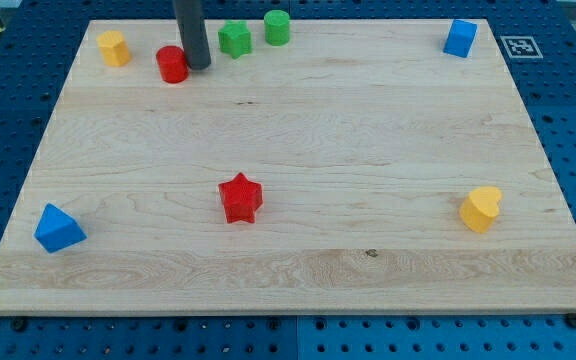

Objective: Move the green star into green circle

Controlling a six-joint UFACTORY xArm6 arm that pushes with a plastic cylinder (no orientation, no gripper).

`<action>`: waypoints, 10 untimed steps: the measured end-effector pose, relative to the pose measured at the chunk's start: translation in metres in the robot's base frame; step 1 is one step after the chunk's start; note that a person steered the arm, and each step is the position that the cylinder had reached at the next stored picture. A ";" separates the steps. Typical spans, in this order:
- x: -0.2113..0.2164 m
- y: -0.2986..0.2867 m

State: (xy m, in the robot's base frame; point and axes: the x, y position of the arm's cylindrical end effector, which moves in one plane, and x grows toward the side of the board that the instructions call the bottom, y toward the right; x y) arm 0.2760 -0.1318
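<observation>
Beside rod, red cylinder fully visible.

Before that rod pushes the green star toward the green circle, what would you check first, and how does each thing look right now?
1. My tip visible: ok.
2. Tip left of green star, the side away from green circle: ok.
3. Tip touching star: not ok, a gap shows.
4. Path from star to circle free: ok.
5. Red cylinder clear of tip: cannot tell, they look adjacent.
6. Star and circle away from the board top edge: not ok, both near it.

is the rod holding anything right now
Nothing is held. My tip sits between the red cylinder and the green star, not gripping either.
</observation>
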 end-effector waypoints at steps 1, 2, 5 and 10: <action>-0.007 0.009; -0.015 0.022; -0.024 0.046; -0.034 0.047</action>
